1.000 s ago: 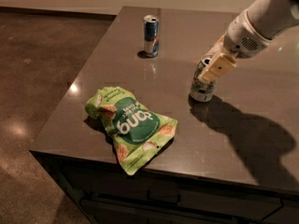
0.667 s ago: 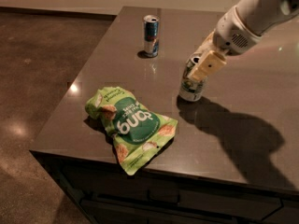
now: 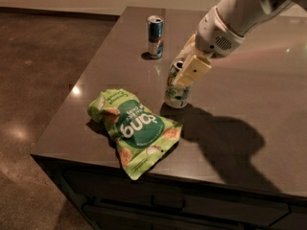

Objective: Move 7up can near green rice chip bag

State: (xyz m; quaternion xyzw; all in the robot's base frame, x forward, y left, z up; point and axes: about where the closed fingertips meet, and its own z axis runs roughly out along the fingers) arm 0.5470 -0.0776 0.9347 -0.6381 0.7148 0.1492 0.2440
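The 7up can [image 3: 176, 94], white and green with a silver top, is held upright just above the dark table [image 3: 268, 104], just right of and behind the green rice chip bag [image 3: 135, 131]. My gripper [image 3: 186, 70] comes down from the upper right and is shut on the can's upper half; a tan finger [image 3: 193, 71] covers its front. The wrinkled bag lies flat near the table's front left edge, a short gap from the can.
A slim blue and silver can [image 3: 155, 36] stands upright at the back of the table. The table's left edge [image 3: 81, 80] drops to a brown floor. My arm casts a large shadow [image 3: 225, 138] right of the can.
My gripper has carried the 7up can leftward and toward the front, closer to the green bag. The bag and the blue can have not moved.
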